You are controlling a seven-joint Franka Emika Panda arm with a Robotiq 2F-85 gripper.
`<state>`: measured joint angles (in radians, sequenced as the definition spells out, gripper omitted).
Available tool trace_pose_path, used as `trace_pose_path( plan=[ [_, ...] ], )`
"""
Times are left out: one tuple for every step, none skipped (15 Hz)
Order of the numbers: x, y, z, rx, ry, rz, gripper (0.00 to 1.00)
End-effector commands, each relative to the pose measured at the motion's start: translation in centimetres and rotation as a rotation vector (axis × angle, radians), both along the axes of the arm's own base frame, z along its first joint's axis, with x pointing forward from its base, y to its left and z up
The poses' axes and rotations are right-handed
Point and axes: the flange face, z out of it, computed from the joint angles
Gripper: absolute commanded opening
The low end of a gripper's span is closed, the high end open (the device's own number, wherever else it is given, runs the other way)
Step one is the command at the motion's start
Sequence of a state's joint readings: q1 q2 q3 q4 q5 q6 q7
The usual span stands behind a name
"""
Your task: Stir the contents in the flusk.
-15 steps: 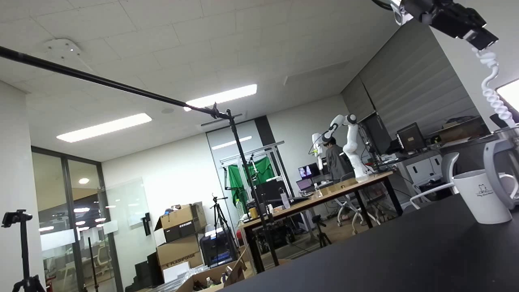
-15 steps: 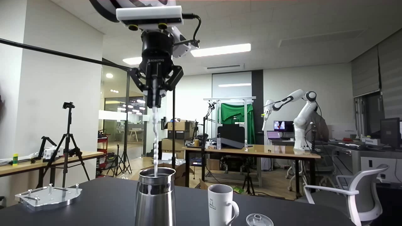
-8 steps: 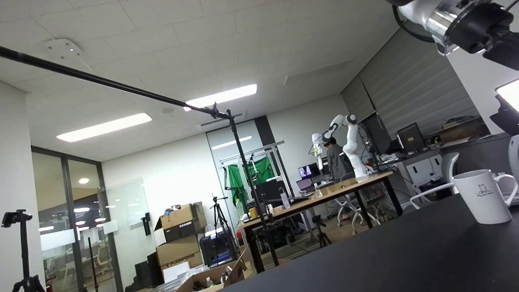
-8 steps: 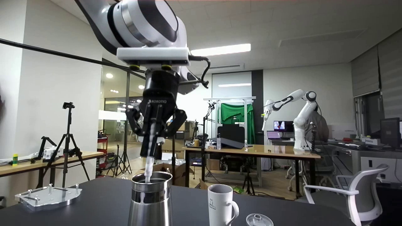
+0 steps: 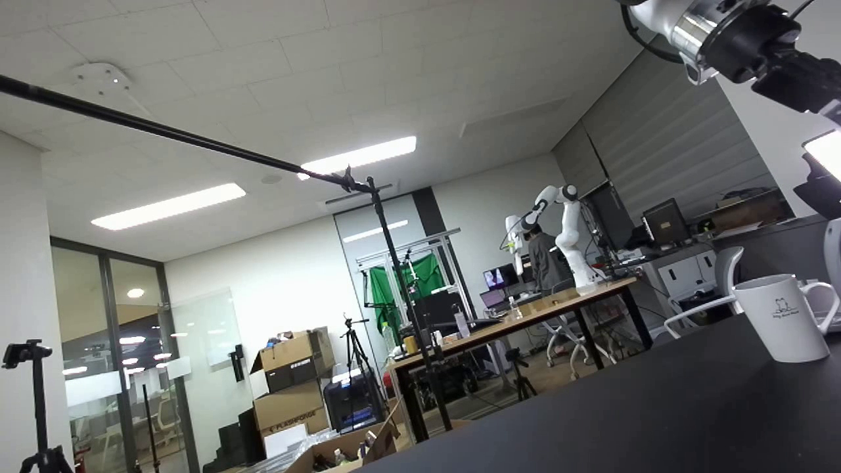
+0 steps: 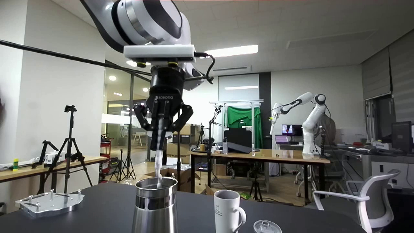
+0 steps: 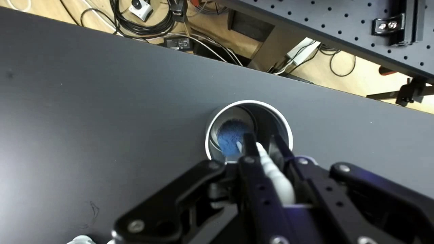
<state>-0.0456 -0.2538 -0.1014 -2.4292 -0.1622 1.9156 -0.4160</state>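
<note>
The gripper [image 6: 157, 147] was held pointing down above the flask [image 6: 155, 213], with a ridged white rod [image 6: 158, 165] pinched in it (lower end inside the rim).

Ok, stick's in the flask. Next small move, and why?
Probably one slow, small circle with the stick, kept off the wall of the flask. The tool grips the stick, whose lower end is inside the flask, and the wrist view shows blue stuff at the bottom. I can't tell whether the tip reaches it, so start gently.
</note>
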Motion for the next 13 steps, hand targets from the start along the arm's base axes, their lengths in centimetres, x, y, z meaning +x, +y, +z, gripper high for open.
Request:
trace_pose_path(
  plan=[
    [0.4, 0.8, 3.2, -0.007, -0.022, 0.006, 0.4],
    [0.3, 0.8, 3.6, -0.014, -0.017, 0.011, 0.41],
    [0.2, 0.9, 3.9, -0.017, -0.01, 0.017, 0.46],
    [0.2, 0.9, 4.2, -0.017, 0.001, 0.02, 0.54],
    [0.1, 0.9, 4.5, -0.012, 0.015, 0.022, 0.6],
    [0.0, 0.9, 4.8, -0.011, 0.031, 0.023, 0.68],
    [0.0, 0.7, 5.0, -0.014, 0.053, 0.019, 0.74],
    [-0.1, 0.6, 5.1, -0.011, 0.086, 0.016, 0.81],
    [-0.3, 0.9, 4.1, -0.003, 0.049, 0.016, 0.88],
    [-0.4, 0.9, 4.2, -0.003, 0.054, 0.015, 0.69],
    [-0.4, 0.9, 4.1, -0.003, 0.053, 0.016, 0.75],
    [-0.4, 0.9, 4.0, -0.002, 0.055, 0.016, 0.83],
    [-0.3, 0.9, 3.9, -0.002, 0.056, 0.016, 0.88]
  ],
)
